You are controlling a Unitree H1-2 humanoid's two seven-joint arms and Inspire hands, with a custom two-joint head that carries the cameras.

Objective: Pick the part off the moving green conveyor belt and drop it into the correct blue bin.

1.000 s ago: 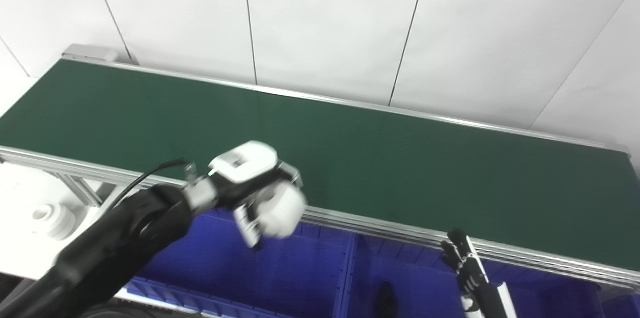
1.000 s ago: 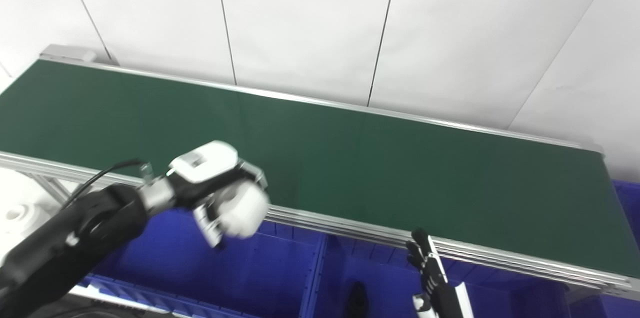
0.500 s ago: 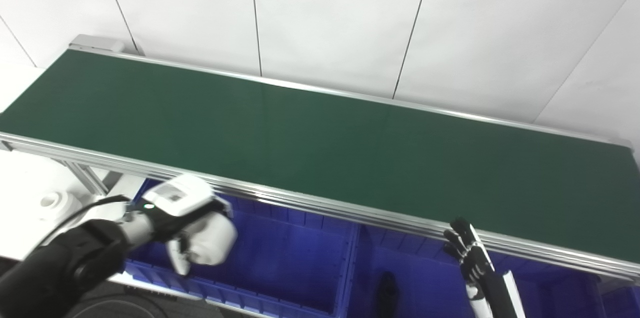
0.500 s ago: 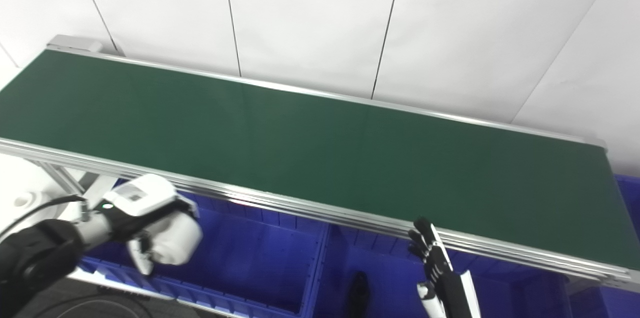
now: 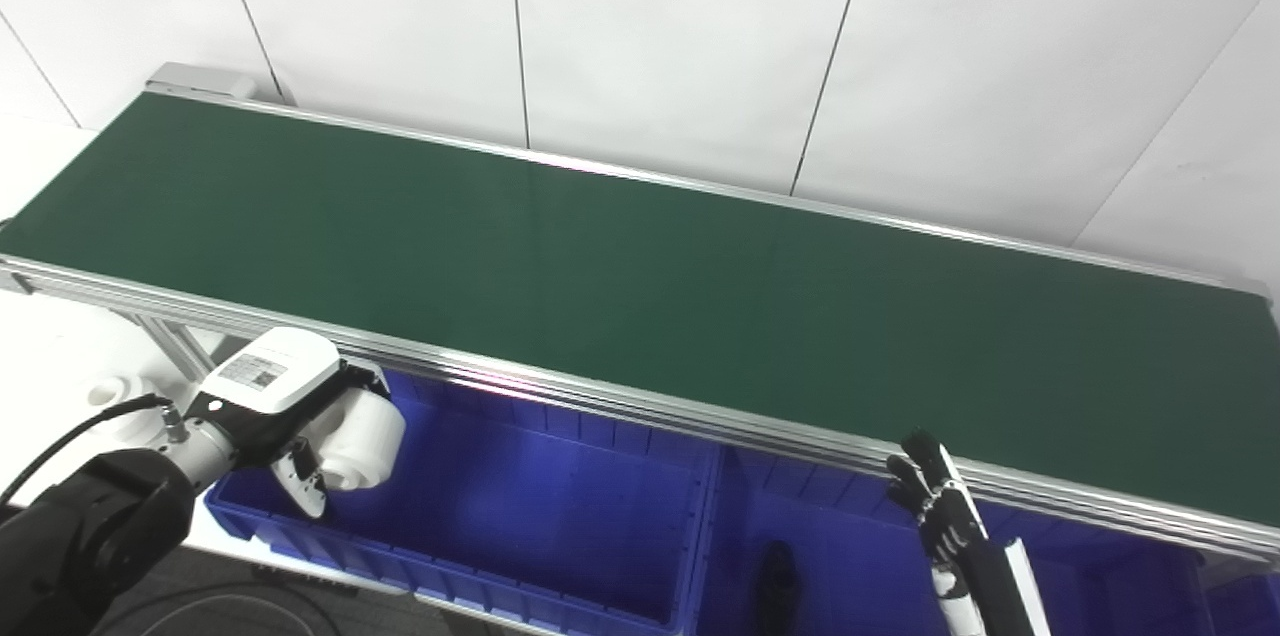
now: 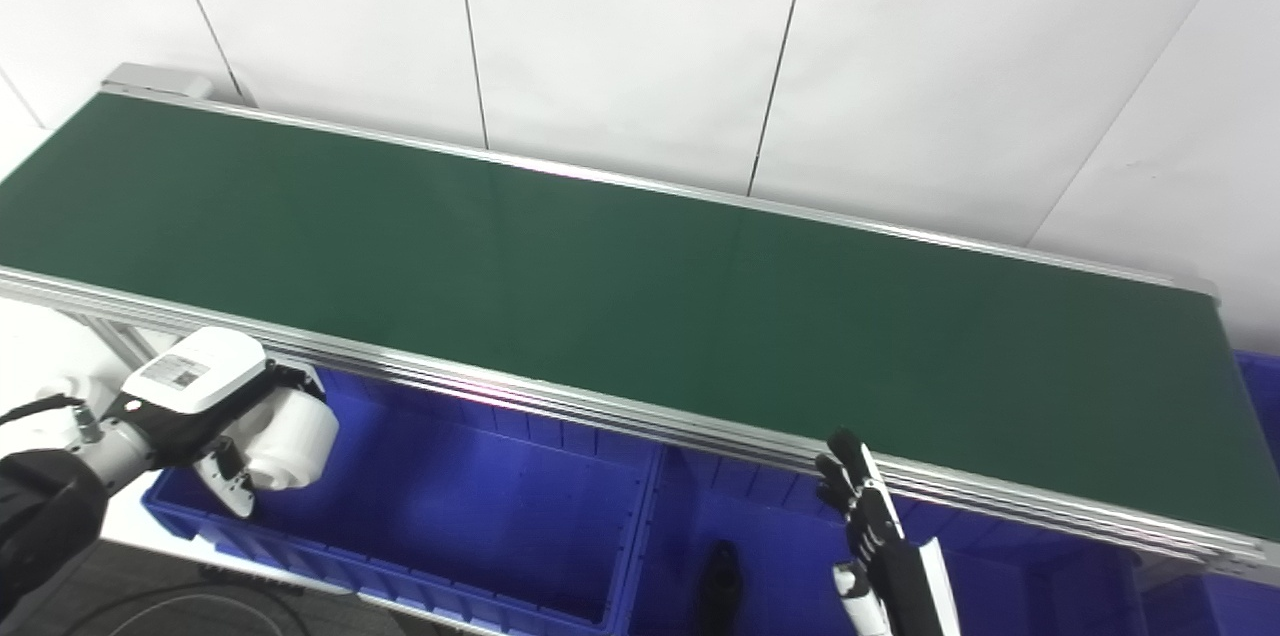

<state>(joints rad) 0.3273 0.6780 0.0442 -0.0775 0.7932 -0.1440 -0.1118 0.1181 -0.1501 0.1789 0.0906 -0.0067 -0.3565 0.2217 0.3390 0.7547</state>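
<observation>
Green belt [image 5: 640, 266], blue bins [image 5: 520, 526] below

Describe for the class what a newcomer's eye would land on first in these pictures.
The long green conveyor belt runs bare across the picture. At lower left, the left robot hand grips a white part above a blue bin. At lower right, the right robot hand waits, holding nothing.

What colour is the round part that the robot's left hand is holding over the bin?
White part, clearest in the left eye view.
</observation>
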